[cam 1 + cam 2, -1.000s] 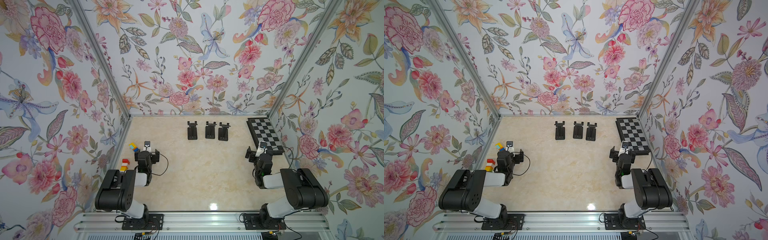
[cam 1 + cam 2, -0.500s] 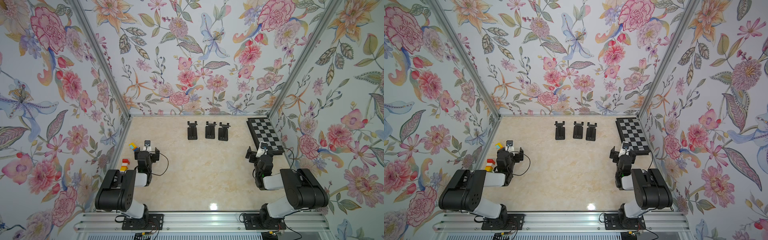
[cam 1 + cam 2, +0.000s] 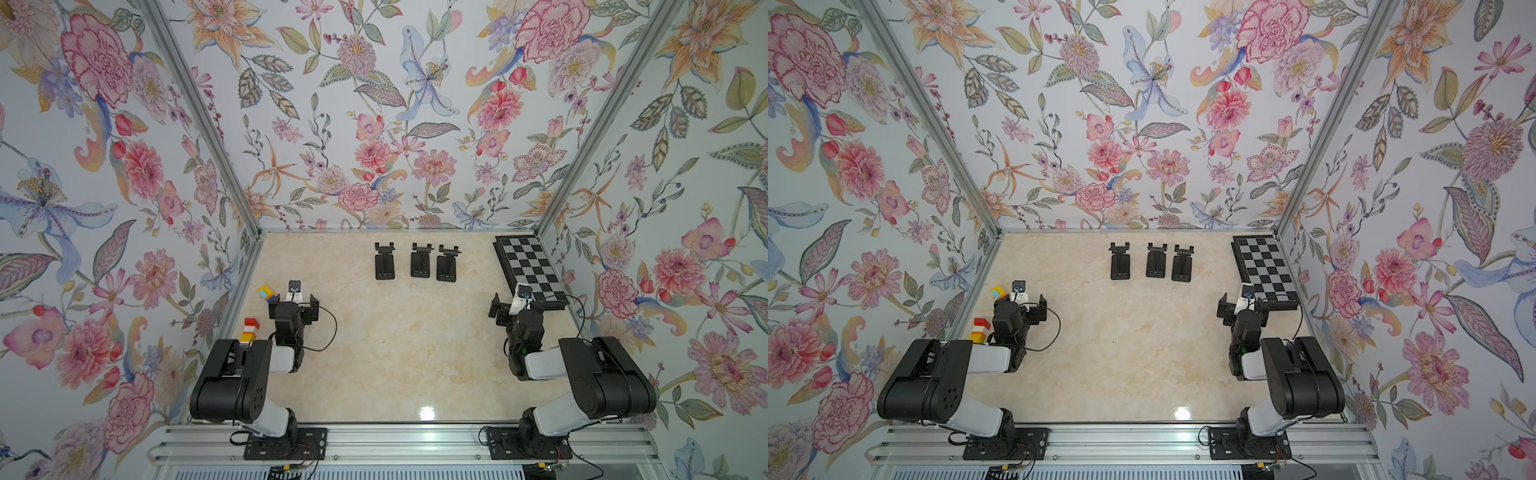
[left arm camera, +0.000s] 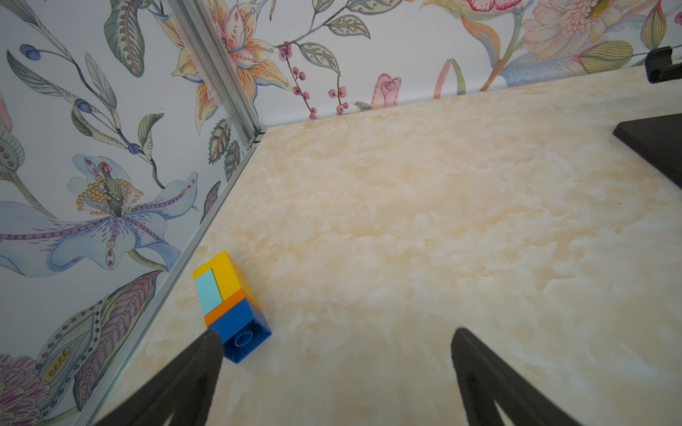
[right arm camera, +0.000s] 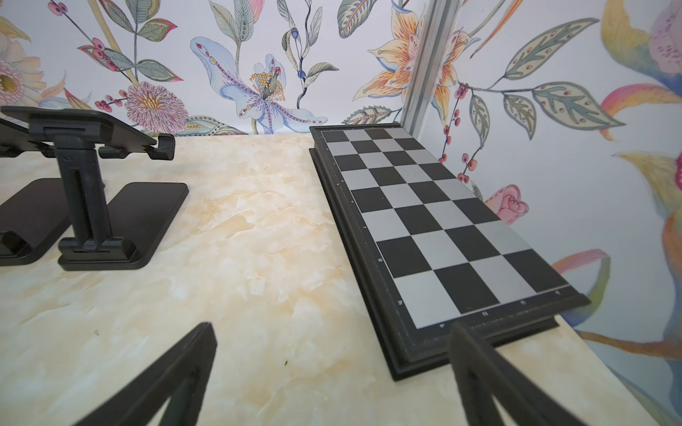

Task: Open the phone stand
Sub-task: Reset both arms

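Currently left pincer (image 4: 336,332) and right pincer (image 5: 332,324) both wide open, empty, near bench (image 3: 415,353) front; three phone stands (image 3: 422,261) in a row at far edge, well apart from both.

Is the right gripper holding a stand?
No, the right gripper is open and empty, and the nearest stand sits apart from it on the table.

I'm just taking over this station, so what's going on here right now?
Nothing is being handled. The left gripper and right gripper are both open and empty, low near their own sides of the table. Three black phone stands sit in a row at the far end, untouched. A chessboard lies on the right side, toy blocks on the left.
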Controlling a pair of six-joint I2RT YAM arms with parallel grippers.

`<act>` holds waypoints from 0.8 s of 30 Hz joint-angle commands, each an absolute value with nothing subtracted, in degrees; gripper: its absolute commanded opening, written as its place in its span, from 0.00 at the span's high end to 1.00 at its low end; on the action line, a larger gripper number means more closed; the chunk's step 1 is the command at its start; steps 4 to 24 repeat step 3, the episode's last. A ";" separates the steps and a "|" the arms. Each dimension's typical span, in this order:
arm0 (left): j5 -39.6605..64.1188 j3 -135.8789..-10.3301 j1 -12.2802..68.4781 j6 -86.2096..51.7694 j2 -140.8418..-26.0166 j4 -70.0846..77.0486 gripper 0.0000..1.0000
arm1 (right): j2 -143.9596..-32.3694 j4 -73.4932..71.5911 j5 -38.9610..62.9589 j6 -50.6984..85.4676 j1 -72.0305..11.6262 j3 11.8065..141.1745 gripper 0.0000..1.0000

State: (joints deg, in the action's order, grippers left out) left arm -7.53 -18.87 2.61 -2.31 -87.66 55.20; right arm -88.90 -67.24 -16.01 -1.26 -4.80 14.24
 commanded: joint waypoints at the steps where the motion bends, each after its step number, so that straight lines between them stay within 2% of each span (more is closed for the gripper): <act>1: -7.21 -18.36 2.89 -1.58 -87.96 55.72 0.02 | -89.49 -69.09 -16.97 -2.04 -5.27 14.77 0.00; 24: -7.22 -18.35 2.90 -1.61 -87.90 55.72 0.02 | -89.43 -69.37 -17.16 -1.94 -5.19 14.53 0.00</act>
